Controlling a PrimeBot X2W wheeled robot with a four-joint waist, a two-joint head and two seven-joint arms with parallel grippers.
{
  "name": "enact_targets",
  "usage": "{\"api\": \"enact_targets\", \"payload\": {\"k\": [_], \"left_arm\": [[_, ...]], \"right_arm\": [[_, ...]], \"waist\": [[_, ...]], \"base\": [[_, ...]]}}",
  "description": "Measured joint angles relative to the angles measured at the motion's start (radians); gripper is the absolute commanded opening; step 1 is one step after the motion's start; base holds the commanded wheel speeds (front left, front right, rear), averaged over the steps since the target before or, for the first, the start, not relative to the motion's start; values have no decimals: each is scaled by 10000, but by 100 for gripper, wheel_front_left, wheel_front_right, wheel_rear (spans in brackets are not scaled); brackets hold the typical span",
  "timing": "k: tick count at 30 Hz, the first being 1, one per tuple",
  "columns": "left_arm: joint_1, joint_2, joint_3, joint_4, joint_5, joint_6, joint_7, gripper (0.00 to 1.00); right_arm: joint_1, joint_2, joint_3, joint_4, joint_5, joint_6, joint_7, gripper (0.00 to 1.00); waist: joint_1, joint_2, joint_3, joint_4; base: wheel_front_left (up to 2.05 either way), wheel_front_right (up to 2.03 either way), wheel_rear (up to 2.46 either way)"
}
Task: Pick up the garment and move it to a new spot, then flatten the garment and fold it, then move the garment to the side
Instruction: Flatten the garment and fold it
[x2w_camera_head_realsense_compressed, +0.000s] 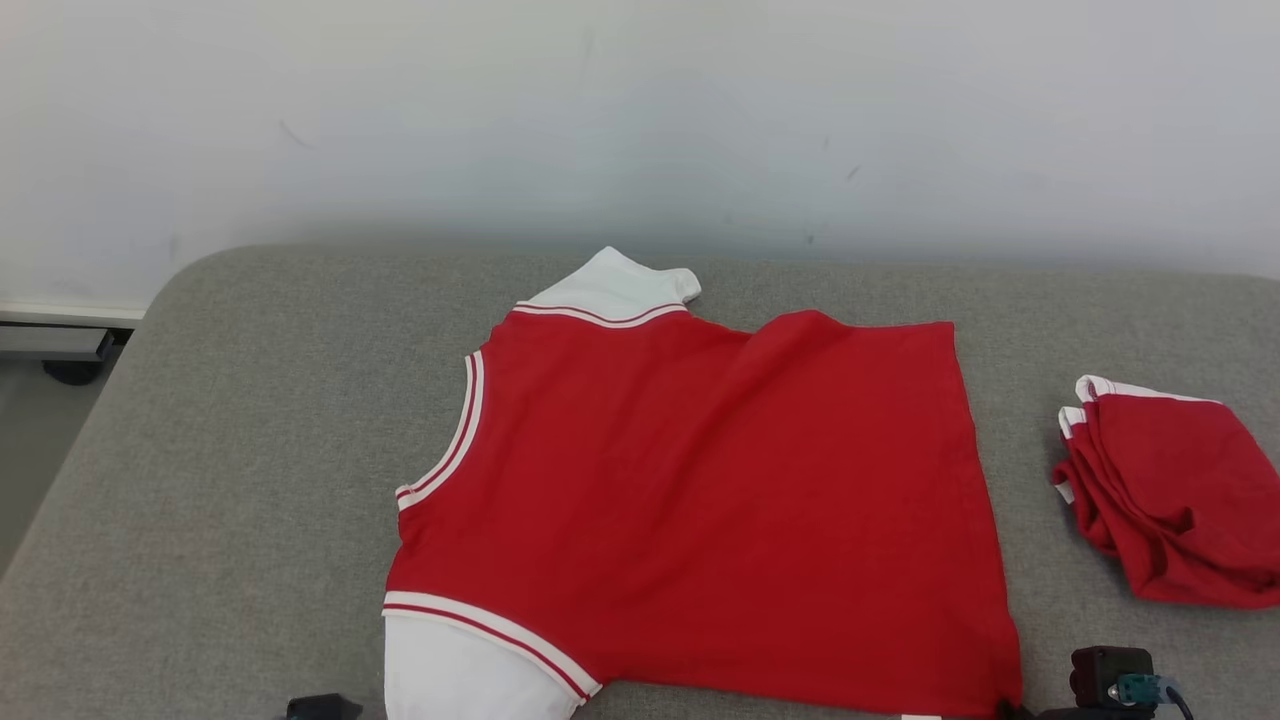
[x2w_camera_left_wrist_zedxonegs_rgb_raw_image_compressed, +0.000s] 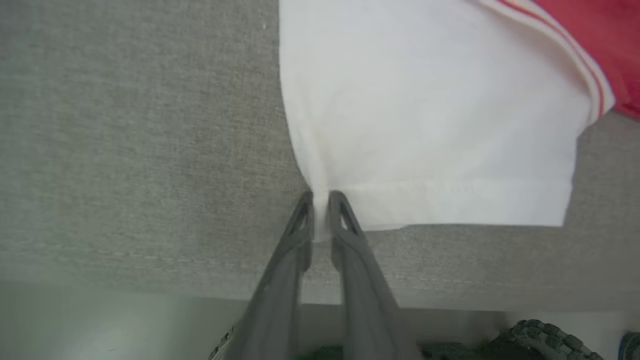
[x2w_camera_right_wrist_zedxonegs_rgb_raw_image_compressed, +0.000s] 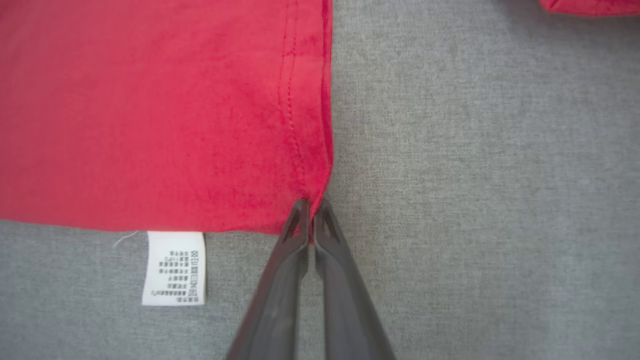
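1. Red cotton garment with white sleeves lies flat on the grey fabric-covered counter.
2. Left end effector pinches a sleeve corner; right end effector pinches the hem corner.
3. Such shallow edge pinches could slip when lifted, skewing the fold.

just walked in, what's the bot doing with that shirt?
Both grippers are pinching the red shirt, which lies spread out on the grey cushion. The left gripper is closed on the hem corner of its near white sleeve; the right gripper is closed on the bottom hem corner. No fold made yet. A second red garment sits folded off to the right.
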Motion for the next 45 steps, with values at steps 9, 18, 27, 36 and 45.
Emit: {"api": "enact_targets", "payload": {"k": [9, 18, 27, 36, 45], "left_arm": [[30, -123, 211, -474, -138, 46, -180, 0], [-5, -228, 453, -1774, -410, 44, -763, 0], [-576, -196, 623, -2568, -376, 38, -1049, 0], [-1801, -188, 683, -2270, 42, 46, -953, 0], [-2985, -167, 790, -1639, 194, 50, -897, 0]], "right_arm": [[6, 107, -117, -31, 456, 219, -79, 0], [58, 374, -380, -915, 1152, 640, -384, 0], [34, 372, -617, -1670, 1371, 823, -637, 0], [-465, 635, -984, -1848, 2008, 694, -694, 0], [-1071, 775, -1016, -1570, 2468, 569, -631, 0]], "waist": [[0, 0, 62, 7], [0, 0, 61, -19], [0, -1, 58, -200], [1, -1, 211, -439], [1, -1, 478, -679]], "base": [[0, 0, 0], [0, 0, 0], [0, 0, 0], [0, 0, 0], [0, 0, 0]]}}
